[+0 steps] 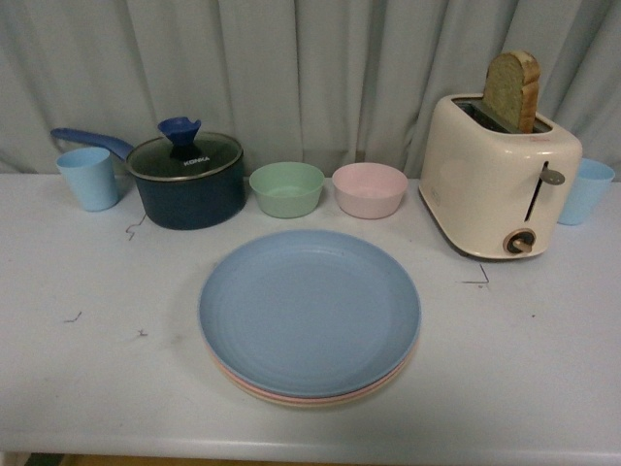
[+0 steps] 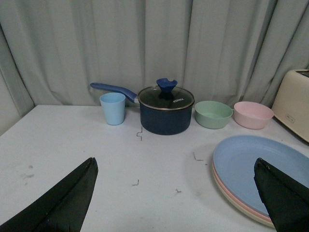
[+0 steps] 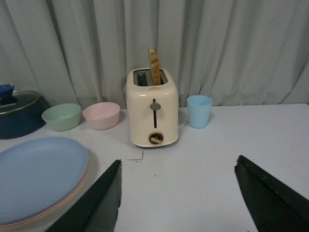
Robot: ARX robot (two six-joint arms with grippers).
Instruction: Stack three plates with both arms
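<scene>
Three plates sit stacked at the bench's (image 1: 78, 388) near middle, blue plate (image 1: 309, 311) on top, pink (image 1: 254, 386) and cream (image 1: 291, 400) rims beneath. Behind, left to right: cup (image 1: 87, 178), lidded pot (image 1: 186, 180), two bowls (image 1: 286, 188) (image 1: 369, 189), toaster (image 1: 495, 180), second cup (image 1: 586, 190). Left tool (image 2: 176, 193) and right tool (image 3: 178, 193) gape wide, empty.

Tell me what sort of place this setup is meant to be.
Probably a staged kitchen tabletop, not a real kitchen: a toaster holding bread, a lidded saucepan and stacked plates sit on a white table against a plain grey curtain. Both grippers are open.
</scene>
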